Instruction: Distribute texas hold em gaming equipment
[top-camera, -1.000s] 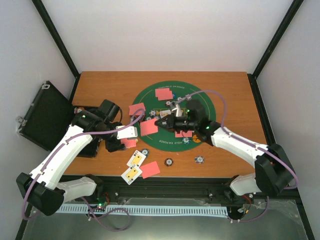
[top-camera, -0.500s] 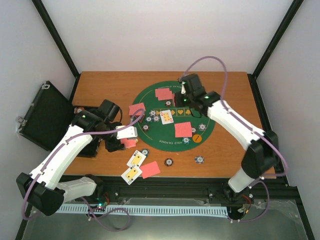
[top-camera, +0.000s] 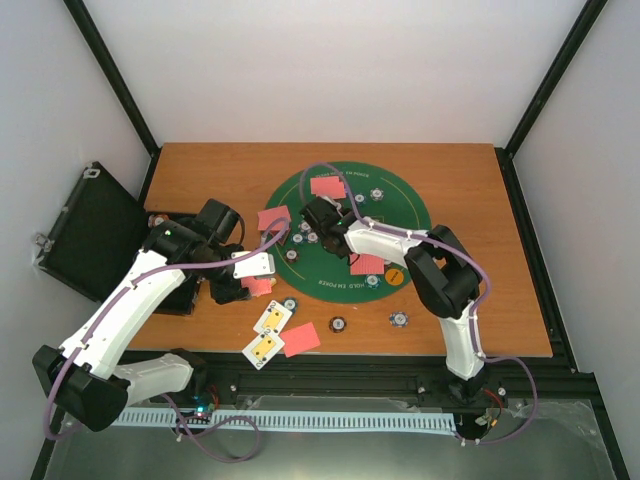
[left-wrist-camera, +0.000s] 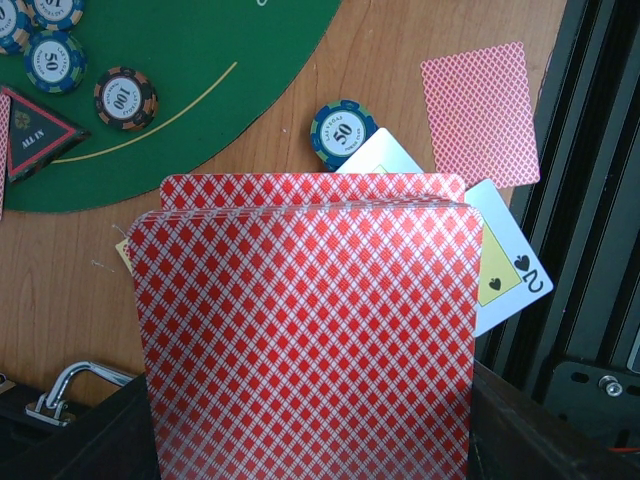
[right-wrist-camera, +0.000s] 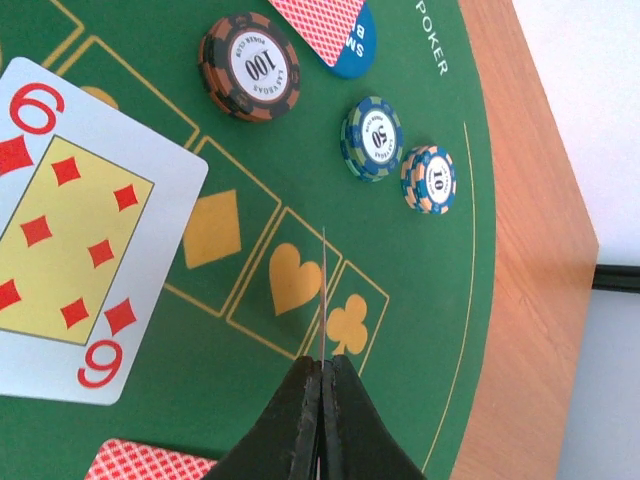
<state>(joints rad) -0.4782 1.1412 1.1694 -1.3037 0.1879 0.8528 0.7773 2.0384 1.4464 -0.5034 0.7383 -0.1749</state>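
Single card (right-wrist-camera: 323, 290), edge-on, clenched in R end effector (right-wrist-camera: 322, 365) over mat (right-wrist-camera: 430, 300), above heart slot (right-wrist-camera: 296, 278), beside six of diamonds (right-wrist-camera: 70, 230). Deck (left-wrist-camera: 310, 330) gripped by L end effector (top-camera: 250, 283), left of mat. Step, judged: dealing board cards. Next: lay card flat, release.

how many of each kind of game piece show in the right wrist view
poker chips: 3
face-up card: 1
red-backed cards lying face down: 2
blue button disc: 1
edge-on card in right claw: 1
total: 8
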